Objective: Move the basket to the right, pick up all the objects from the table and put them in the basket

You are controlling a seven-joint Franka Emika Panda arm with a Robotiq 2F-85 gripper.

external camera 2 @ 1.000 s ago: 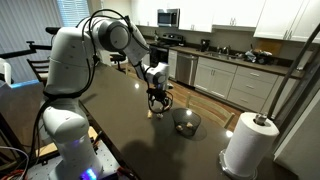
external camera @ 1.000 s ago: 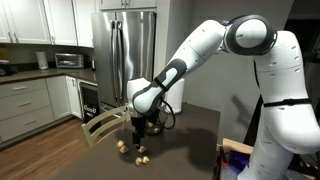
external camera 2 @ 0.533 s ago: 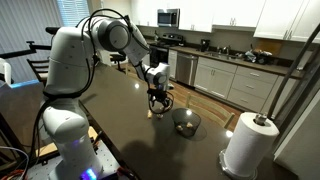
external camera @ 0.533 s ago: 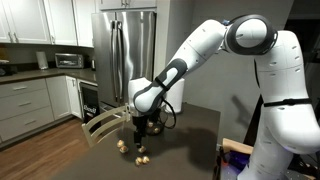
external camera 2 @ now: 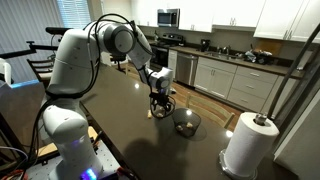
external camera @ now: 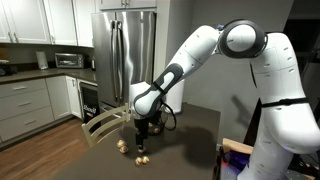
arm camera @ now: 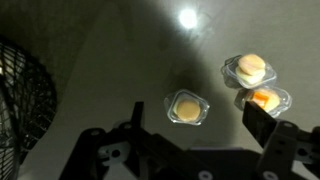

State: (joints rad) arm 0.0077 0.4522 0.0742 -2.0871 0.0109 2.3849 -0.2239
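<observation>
Wrist view | jaws released, spread wide above one tan piece (arm camera: 186, 108) on the desk (arm camera: 100, 40), apparently lined up for a top-down grasp | two more pieces (arm camera: 248, 68) lie close together beside it | mesh basket (arm camera: 22, 100) stands near at the frame edge, ready to receive them

In an exterior view the white arm (external camera: 195, 50) slopes from two o'clock down toward seven, its gripper (external camera: 141, 133) pointing straight down, jaws spread wide.
</observation>
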